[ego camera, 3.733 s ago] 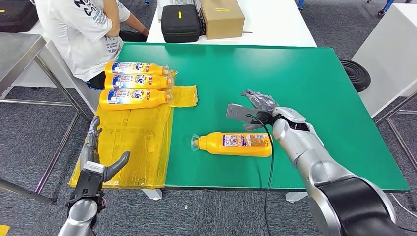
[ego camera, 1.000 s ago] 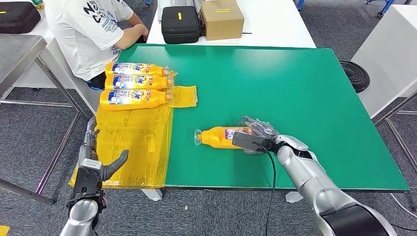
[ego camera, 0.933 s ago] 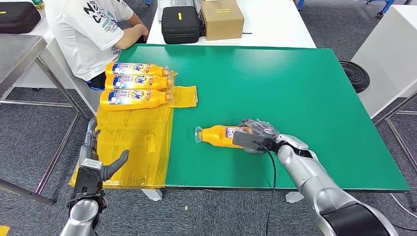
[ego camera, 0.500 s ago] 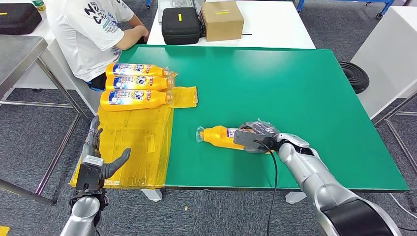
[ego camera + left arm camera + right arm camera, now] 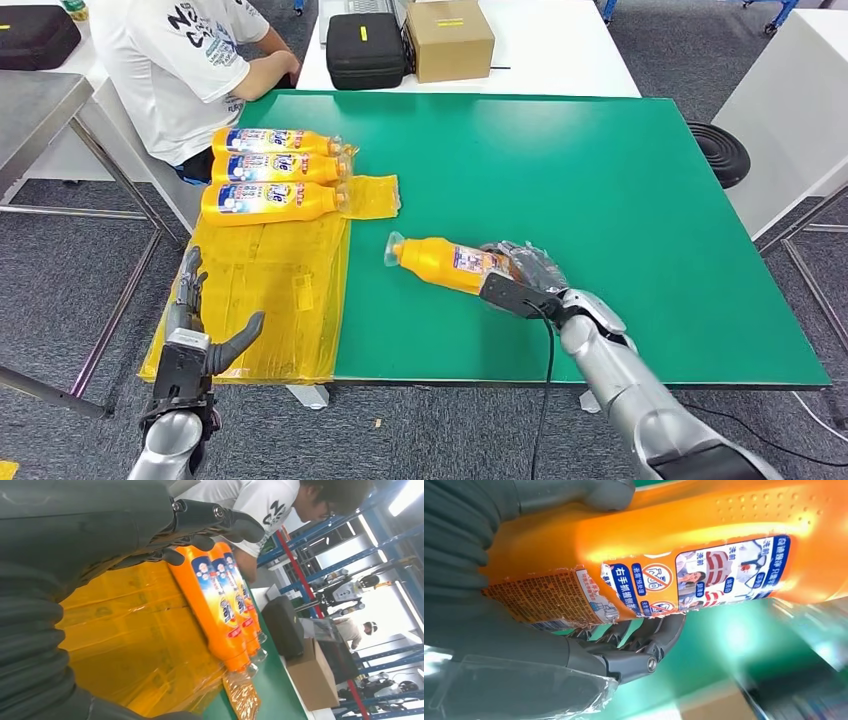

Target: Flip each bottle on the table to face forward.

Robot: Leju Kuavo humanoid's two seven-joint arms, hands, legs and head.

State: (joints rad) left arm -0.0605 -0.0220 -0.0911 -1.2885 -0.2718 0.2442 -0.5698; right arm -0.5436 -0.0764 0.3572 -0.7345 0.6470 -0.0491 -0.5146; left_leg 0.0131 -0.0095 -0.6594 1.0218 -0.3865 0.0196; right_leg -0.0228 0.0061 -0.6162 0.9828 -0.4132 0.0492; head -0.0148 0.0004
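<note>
My right hand (image 5: pixel 520 280) grips the base end of an orange bottle (image 5: pixel 440 261), which is tilted with its clear cap end raised toward the left above the green table (image 5: pixel 600 170). Up close, the right wrist view has the bottle (image 5: pixel 704 545) with its back label up, my fingers (image 5: pixel 644 640) wrapped around it. Three more orange bottles (image 5: pixel 270 170) lie side by side on the yellow plastic sheet (image 5: pixel 270 290) at the table's far left, blue front labels up. My left hand (image 5: pixel 195 330) hangs open over the table's left front corner. The three bottles (image 5: pixel 220 610) also show past that hand's fingers.
A person in a white shirt (image 5: pixel 185 70) sits at the table's far left corner, close to the three bottles. A black case (image 5: pixel 365 45) and a cardboard box (image 5: pixel 450 35) stand on the white table behind. A black stool (image 5: pixel 722 150) is to the right.
My right hand came down from beyond the lying bottle, closed on its base end and has lifted and swung it, so the cap end now points up and left.
</note>
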